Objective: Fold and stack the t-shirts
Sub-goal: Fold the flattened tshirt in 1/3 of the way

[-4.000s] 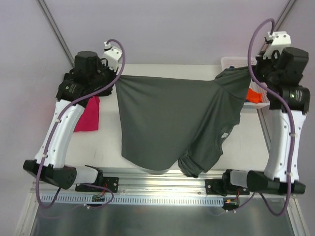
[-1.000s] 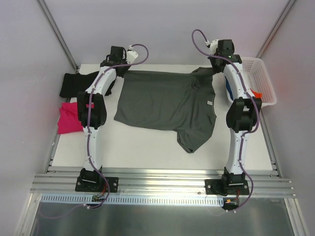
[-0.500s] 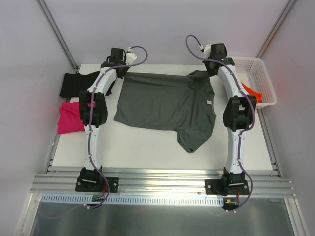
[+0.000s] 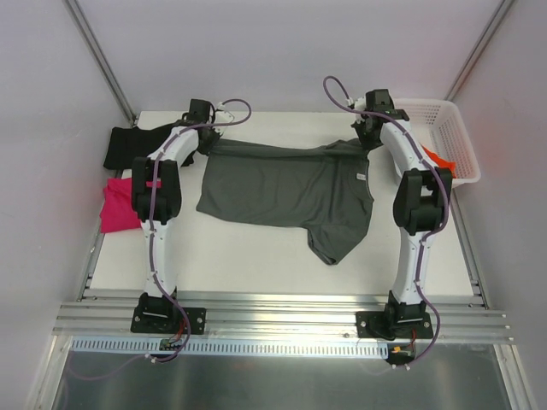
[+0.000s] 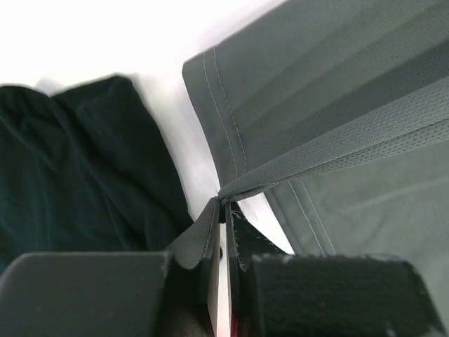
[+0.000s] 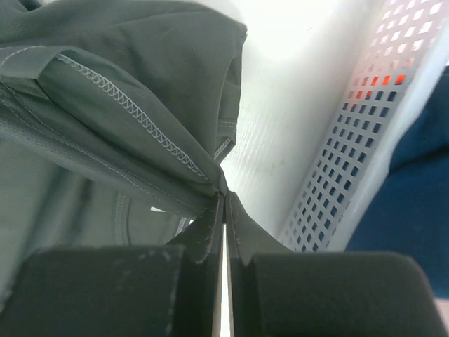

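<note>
1. Dark grey t-shirt point(image 4: 286, 184): lies spread on the white table point(image 4: 256, 256), from the middle towards the far edge. The hem is at the left and the neck, with its pale label point(image 4: 362, 177), at the right. One sleeve trails towards the near side.
2. Left gripper point(image 5: 223, 210): at the shirt's far-left corner. The jaws are pressed together on a pinch of the hemmed edge, and a taut ridge of cloth runs rightward from the pinch.
3. Right gripper point(image 6: 224, 195): at the shirt's far-right corner. The jaws are closed on a stitched fold of the same shirt, near the basket wall.
4. Black t-shirt point(image 4: 128, 145): lies loosely at the far-left corner of the table. It is just beside the left gripper, with a strip of bare table between it and the grey hem.
5. Magenta t-shirt point(image 4: 115, 205): at the table's left edge, on the near side of the black one.
6. White lattice basket point(image 4: 449, 111): at the far-right corner. The orange t-shirt point(image 4: 440, 160) lies inside it. The right wrist view shows a blurred blue patch point(image 6: 414, 203) past the wall, probably the blue t-shirt.
</note>
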